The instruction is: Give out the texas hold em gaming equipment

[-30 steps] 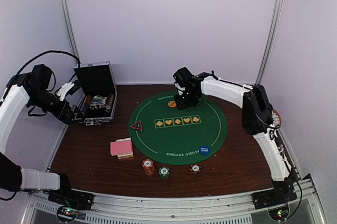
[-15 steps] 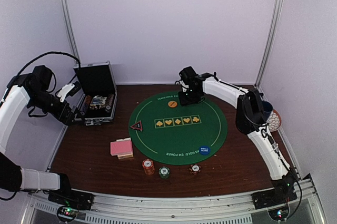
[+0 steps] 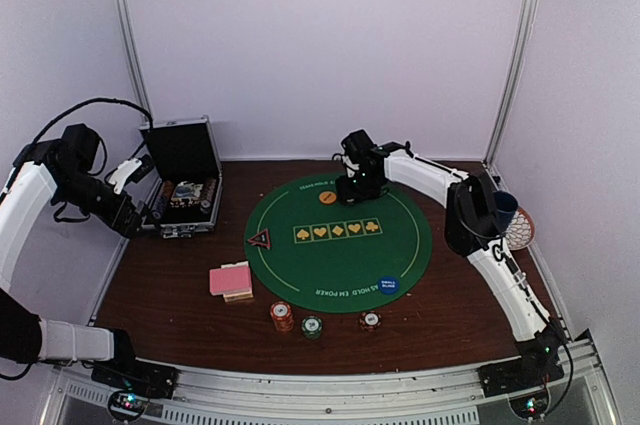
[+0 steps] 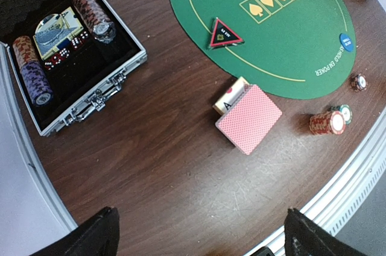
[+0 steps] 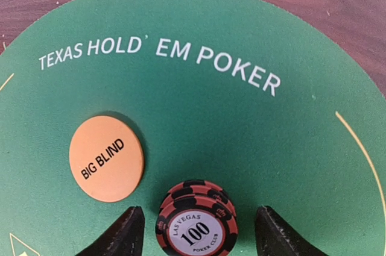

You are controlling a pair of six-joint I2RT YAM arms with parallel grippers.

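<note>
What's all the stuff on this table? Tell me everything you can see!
mat: one, green, round, middle of the table
Big Blind disc: one, orange, far side of mat
Small Blind disc: one, blue, near-right of mat
triangle: one, red-edged, mat's left edge
cards: one pile, pink-backed, left of mat
orange chip stack, green chip stack, red-white chip stack: one each, in a row in front of mat
100 chip stack: one, orange-black, beside Big Blind disc
case: one, black with silver edge, open, far left
plate: one, patterned, far right
left gripper: open, empty
right gripper: open, a finger on each side of the 100 chip stack
</note>
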